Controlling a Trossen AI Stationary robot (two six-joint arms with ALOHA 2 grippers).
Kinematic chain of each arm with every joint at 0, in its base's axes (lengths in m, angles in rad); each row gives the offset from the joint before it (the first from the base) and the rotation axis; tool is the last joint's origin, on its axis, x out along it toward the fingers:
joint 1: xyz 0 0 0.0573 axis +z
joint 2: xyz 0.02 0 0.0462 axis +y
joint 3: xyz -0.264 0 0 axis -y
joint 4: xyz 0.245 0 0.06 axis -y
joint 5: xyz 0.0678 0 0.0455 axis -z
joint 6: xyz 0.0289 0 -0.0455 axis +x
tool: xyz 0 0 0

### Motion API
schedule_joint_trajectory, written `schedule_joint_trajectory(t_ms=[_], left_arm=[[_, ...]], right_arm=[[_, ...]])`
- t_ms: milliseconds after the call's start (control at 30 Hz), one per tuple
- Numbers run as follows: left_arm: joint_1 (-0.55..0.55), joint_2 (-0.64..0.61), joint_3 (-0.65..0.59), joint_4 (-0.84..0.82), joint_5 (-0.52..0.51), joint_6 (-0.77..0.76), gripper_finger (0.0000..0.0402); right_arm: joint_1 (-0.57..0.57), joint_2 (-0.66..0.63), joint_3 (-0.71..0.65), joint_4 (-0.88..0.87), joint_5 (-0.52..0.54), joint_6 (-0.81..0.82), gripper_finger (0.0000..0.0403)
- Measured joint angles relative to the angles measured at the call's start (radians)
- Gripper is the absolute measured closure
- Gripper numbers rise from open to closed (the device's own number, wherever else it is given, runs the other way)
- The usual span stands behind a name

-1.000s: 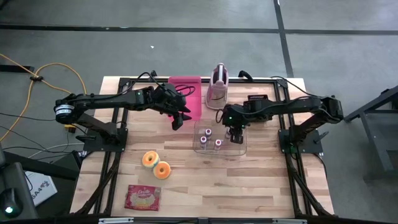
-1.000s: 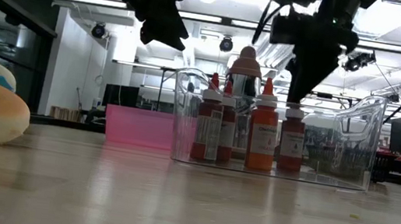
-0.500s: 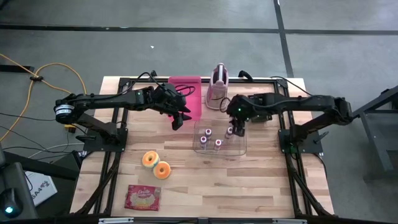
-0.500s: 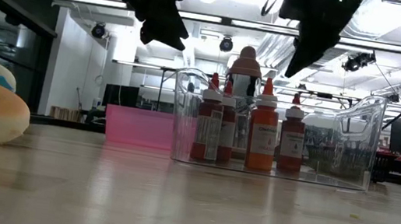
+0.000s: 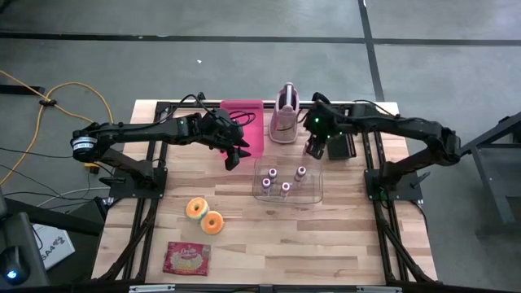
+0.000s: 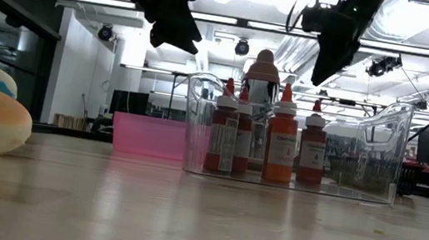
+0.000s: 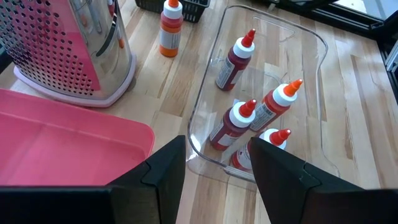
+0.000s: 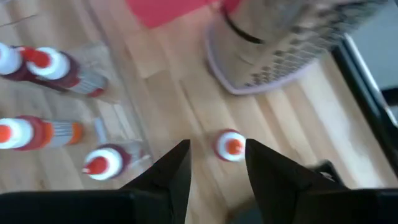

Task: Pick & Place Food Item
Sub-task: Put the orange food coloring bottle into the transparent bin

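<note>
Lone sauce bottle [image 8: 231, 145] beyond right jaws; unheld.

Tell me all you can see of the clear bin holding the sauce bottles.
The clear bin is a transparent, plastic-looking rectangular tub with rounded corners and tall walls, open-topped. It sits flat on the wooden table, near its middle, beside the pink tray. Four red-capped bottles stand upright inside. No pincer touches it.
</note>
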Motion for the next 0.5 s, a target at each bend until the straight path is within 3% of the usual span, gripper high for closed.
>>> schedule_joint_trajectory(t_ms=[267,500], left_arm=[[0.000,0.000,0.000,0.000,0.000,0.000,0.0228],[0.000,0.000,0.000,0.000,0.000,0.000,0.0228]], right_arm=[[-0.077,0.056,0.098,-0.108,-0.025,-0.059,0.0264],[-0.130,0.160,0.137,-0.141,-0.113,-0.081,0.0264]])
